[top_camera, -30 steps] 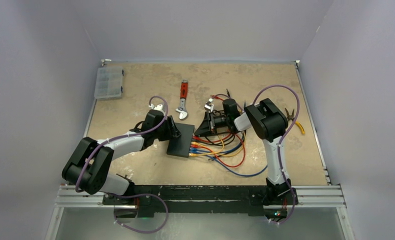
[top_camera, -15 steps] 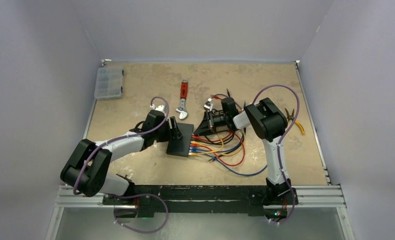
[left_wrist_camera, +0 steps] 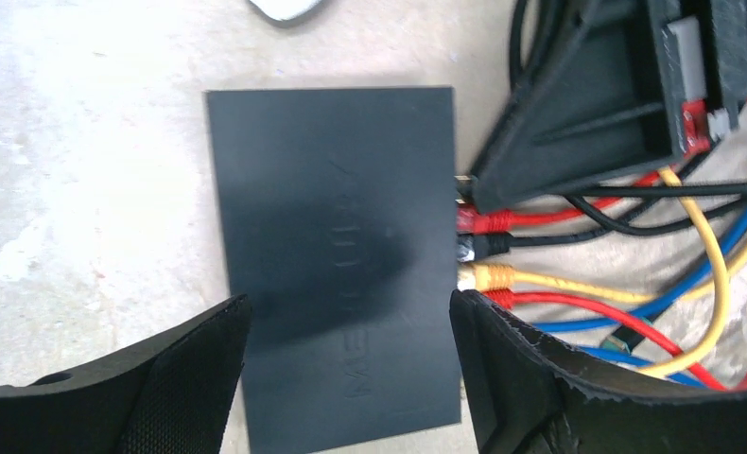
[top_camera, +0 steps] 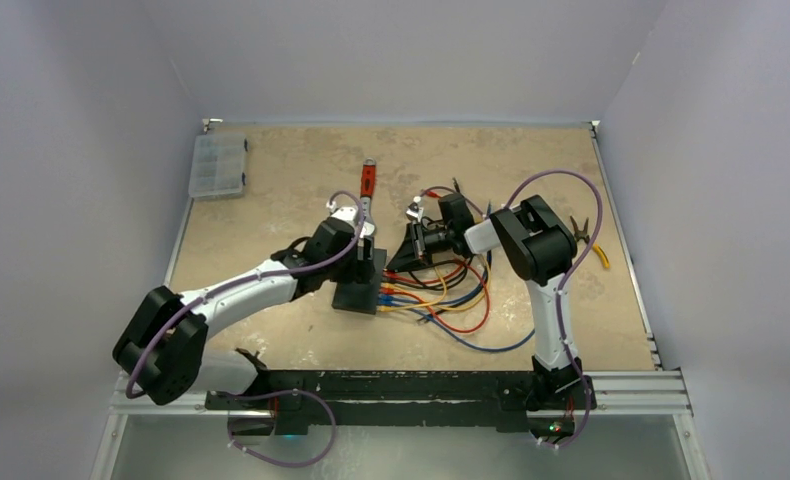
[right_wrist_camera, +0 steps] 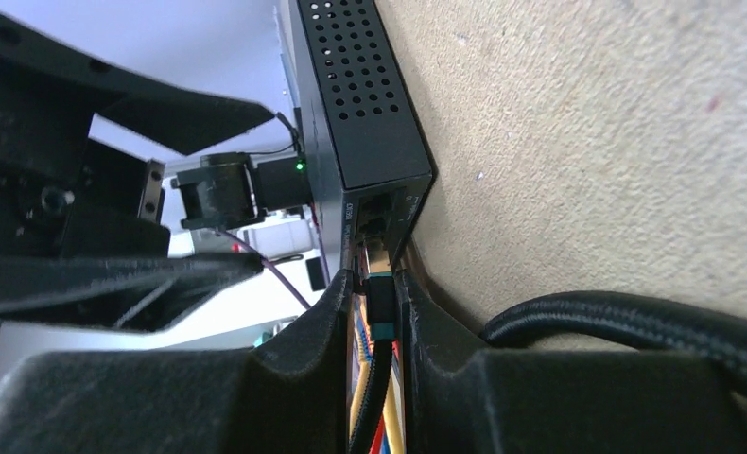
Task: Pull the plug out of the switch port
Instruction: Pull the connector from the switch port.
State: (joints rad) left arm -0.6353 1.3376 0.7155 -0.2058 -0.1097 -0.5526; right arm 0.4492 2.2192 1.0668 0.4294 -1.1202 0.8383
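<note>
You had one switch (left_wrist_camera: 341,236) lying flat near the middle of the worktop (top_camera: 271,170). Your left end effector (left_wrist_camera: 351,326) hung over it with its jaws spread, one finger at the port edge and one at the opposite edge, gripping nothing. Your right end effector (right_wrist_camera: 374,284) was clamped on one black plug (right_wrist_camera: 382,317) at the port row. Several more plugs (left_wrist_camera: 481,248) sat beside it: red, black, yellow and blue. One wrench (top_camera: 368,180) lay beyond the switch, and one clear box (top_camera: 218,165) sat at the far left corner

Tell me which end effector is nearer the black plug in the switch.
Right. The right end effector pinches the black plug at the ports of the switch; the left end effector hangs open above the switch.
</note>
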